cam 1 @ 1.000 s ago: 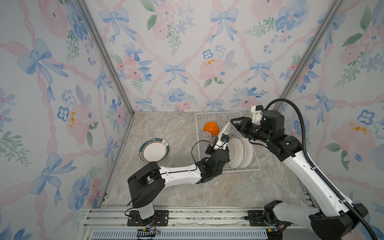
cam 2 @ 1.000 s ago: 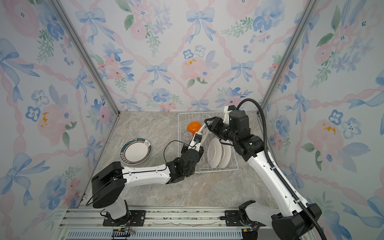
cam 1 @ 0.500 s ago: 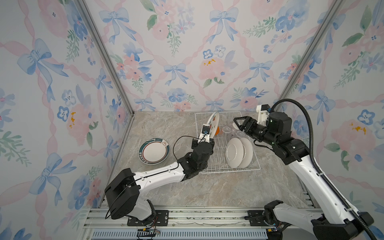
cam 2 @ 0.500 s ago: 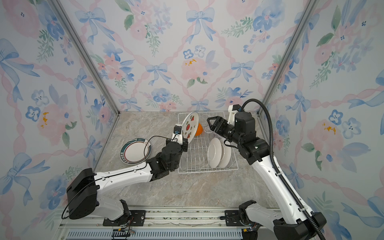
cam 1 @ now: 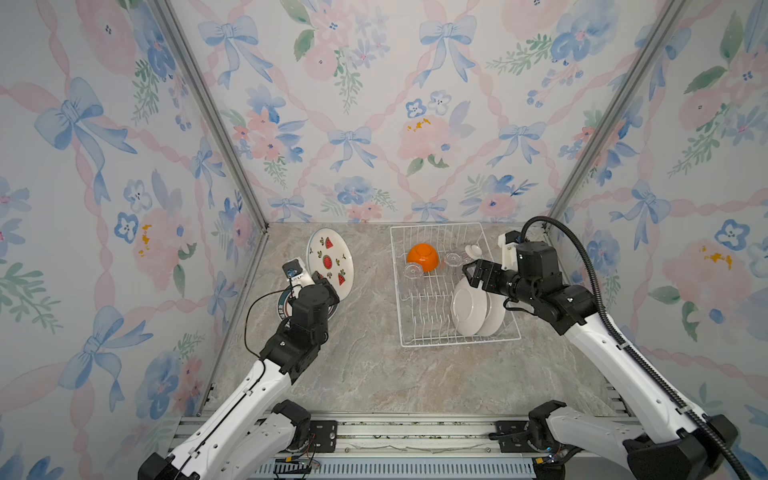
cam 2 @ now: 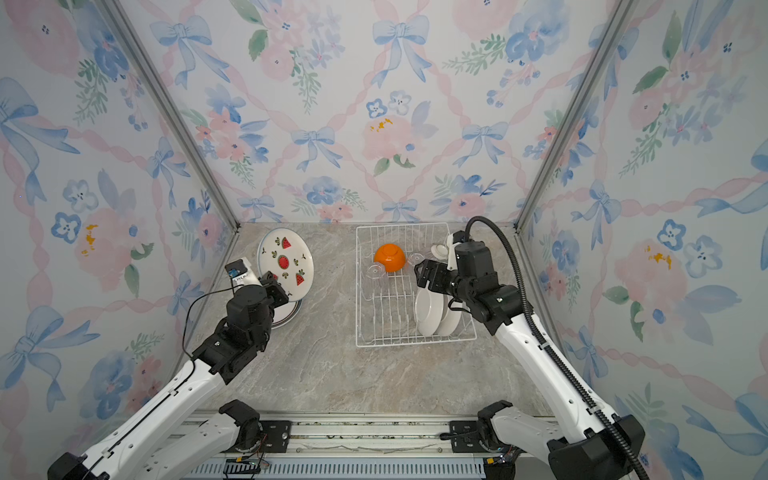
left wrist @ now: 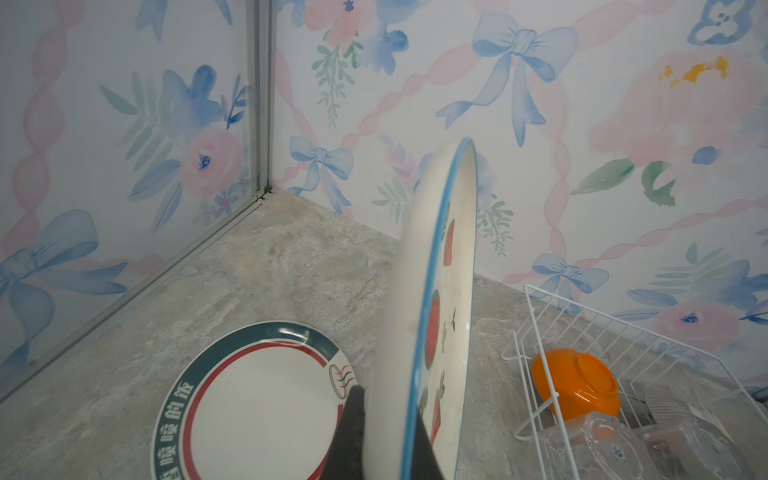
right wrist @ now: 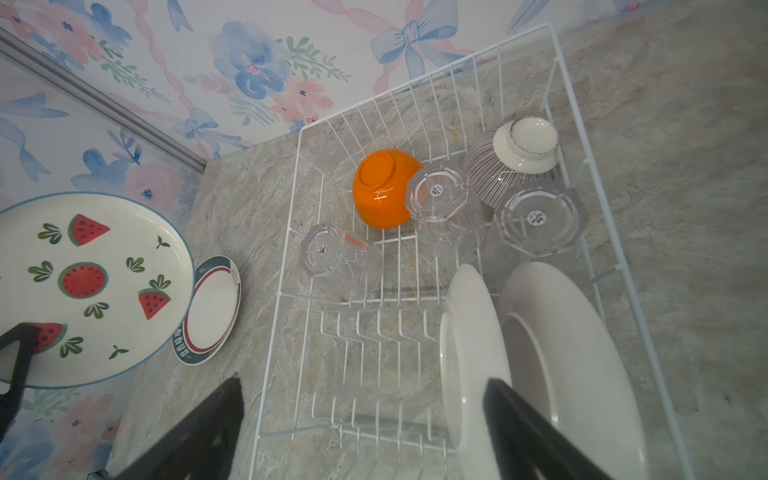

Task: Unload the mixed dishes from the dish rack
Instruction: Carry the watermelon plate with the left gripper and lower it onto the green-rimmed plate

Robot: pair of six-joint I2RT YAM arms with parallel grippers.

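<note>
grey marbled tabletop [cam 1: 374, 374], floral-papered walls [cam 1: 374, 124]; dish rack [cam 1: 457, 342] right of centre, long axis running up the frame; left gripper [cam 1: 320, 276] clamps watermelon plate [cam 1: 330, 259] on edge, centre-left, face toward rack; right gripper [cam 1: 468, 276] gaping over the rack

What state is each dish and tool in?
Watermelon-painted white plate, held on edge.
Green-rimmed round plate, flat on marble-look table.
Orange bowl, upside down in white wire rack.
Three clear tumblers, upside down.
Striped pale bowl, upside down.
Two plain white plates, on edge between prongs.
Left tool, shut on watermelon plate.
Right tool, open.
</note>
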